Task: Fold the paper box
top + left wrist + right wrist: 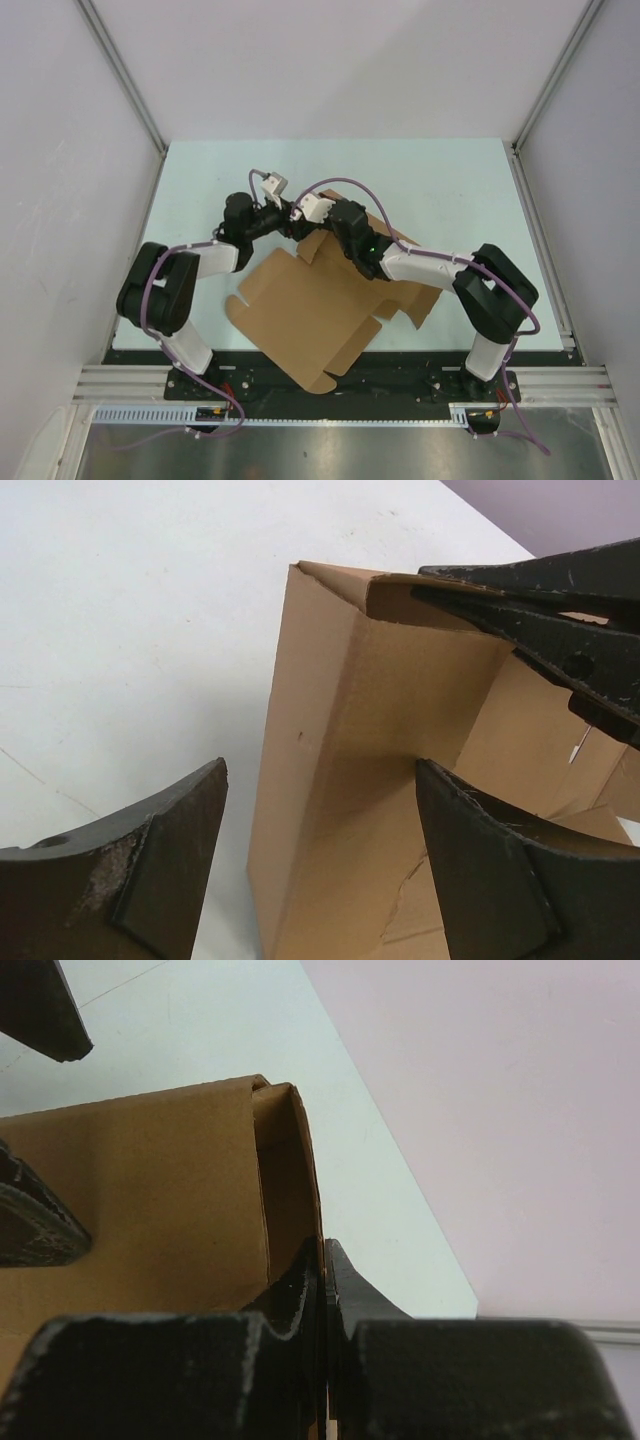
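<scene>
Table (450,180): pale surface, enclosed by white walls (60,150) on the left, right and far sides.

Paper box (300,320): brown die-cut sheet, mostly flat. It lies at the table's near centre between the two arms, with one corner reaching the near edge. Its far panel is lifted and creased upright.

Right gripper (323,1252): clenched, pinching the top edge of that raised panel.

Left gripper (320,770): released, fingers spread wide, with the raised panel standing between them. Whether they touch the cardboard cannot be told.
</scene>
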`<state>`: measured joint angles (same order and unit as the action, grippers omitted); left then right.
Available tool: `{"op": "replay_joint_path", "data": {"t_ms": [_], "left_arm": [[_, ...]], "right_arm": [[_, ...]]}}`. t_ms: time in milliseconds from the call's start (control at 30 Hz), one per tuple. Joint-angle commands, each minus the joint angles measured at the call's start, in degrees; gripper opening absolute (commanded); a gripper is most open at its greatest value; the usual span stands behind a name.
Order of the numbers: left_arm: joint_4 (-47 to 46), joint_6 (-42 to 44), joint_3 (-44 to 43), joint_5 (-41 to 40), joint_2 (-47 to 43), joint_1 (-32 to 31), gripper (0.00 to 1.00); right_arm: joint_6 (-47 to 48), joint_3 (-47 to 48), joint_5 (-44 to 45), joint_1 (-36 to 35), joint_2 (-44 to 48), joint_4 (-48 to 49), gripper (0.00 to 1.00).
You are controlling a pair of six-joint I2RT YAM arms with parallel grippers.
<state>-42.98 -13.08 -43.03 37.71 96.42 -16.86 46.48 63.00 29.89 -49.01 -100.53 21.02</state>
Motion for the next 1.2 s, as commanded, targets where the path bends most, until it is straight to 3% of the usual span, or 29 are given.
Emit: {"op": "replay_joint_path", "data": {"t_ms": [0,233,467,600,800,933,1167], "left_arm": [[1.93,2.88,0.57,-1.94,-2.47,0.43,0.81],[4.75,2.71,0.49,-6.68,-3.96,1.22,0.81],[5.19,1.04,0.75,-10.38,-5.19,1.74,0.82],[2.65,-1.59,-1.27,-9.15,-2.82,1.66,0.81],[-4.19,-6.07,-2.06,-8.62,1.48,1.66,0.81],[-7.9,-7.75,-2.15,-10.29,4.82,1.83,0.81],[-12.12,-9.77,-3.3,-8.54,9.13,2.18,0.82]], "right_arm": [[-3.24,0.54,-1.77,-1.35,2.97,0.34,0.0],[-1.48,0.37,0.6,-3.37,2.36,-0.1,0.0],[10.55,0.19,7.72,-5.83,-0.45,11.31,0.0],[19.68,0.19,7.91,-6.0,-2.04,17.39,0.0],[25.67,0.19,7.02,-6.53,-5.19,20.11,0.0],[30.76,0.36,8.43,-6.62,-8.36,26.86,0.0],[25.08,3.09,9.13,-5.39,-9.51,21.88,0.0]]}}
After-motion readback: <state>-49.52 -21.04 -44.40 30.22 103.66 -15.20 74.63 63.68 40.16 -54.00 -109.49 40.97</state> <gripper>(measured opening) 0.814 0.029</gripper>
